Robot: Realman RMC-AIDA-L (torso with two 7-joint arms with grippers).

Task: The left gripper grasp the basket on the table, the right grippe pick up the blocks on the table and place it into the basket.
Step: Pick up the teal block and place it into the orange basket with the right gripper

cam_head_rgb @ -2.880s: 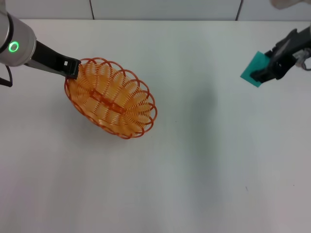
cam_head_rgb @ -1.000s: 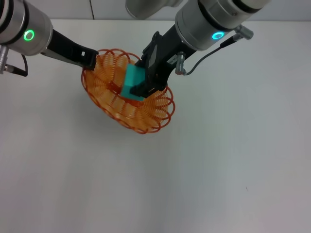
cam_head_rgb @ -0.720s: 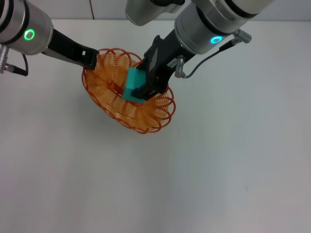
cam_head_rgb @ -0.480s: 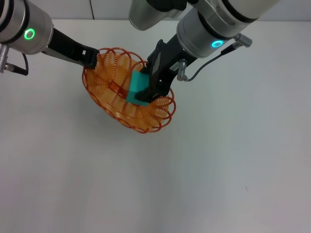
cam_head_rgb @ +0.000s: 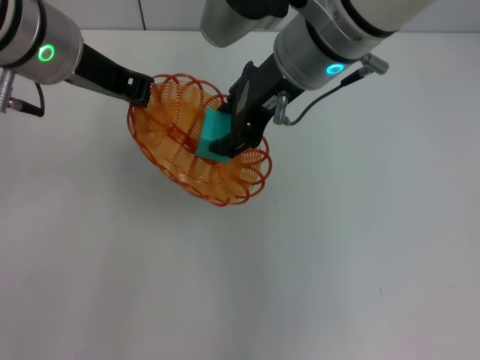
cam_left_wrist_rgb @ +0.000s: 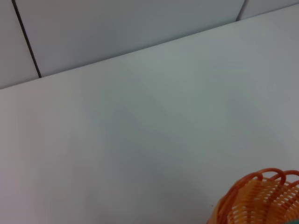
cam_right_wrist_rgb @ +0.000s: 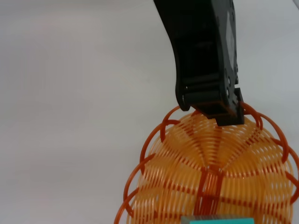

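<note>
The orange wire basket (cam_head_rgb: 176,154) is held tilted above the white table (cam_head_rgb: 315,255), and its edge also shows in the left wrist view (cam_left_wrist_rgb: 257,200). My left gripper (cam_head_rgb: 142,91), on the arm with the green ring, is shut on the basket's far-left rim. The right wrist view shows this same left gripper (cam_right_wrist_rgb: 226,112) clamped on the basket (cam_right_wrist_rgb: 210,168) rim. My right gripper (cam_head_rgb: 231,139), on the arm with the blue-cyan ring, reaches down into the basket, shut on the teal block (cam_head_rgb: 212,136). The block's top edge (cam_right_wrist_rgb: 217,219) shows low inside the basket.
A wall with dark panel seams (cam_head_rgb: 140,13) runs along the table's far edge. Bare white tabletop lies in front of the basket and to its right.
The right gripper has carried the block from the table's far right into the basket. The basket has shifted a little to the right. Over the last half second almost nothing moves.
</note>
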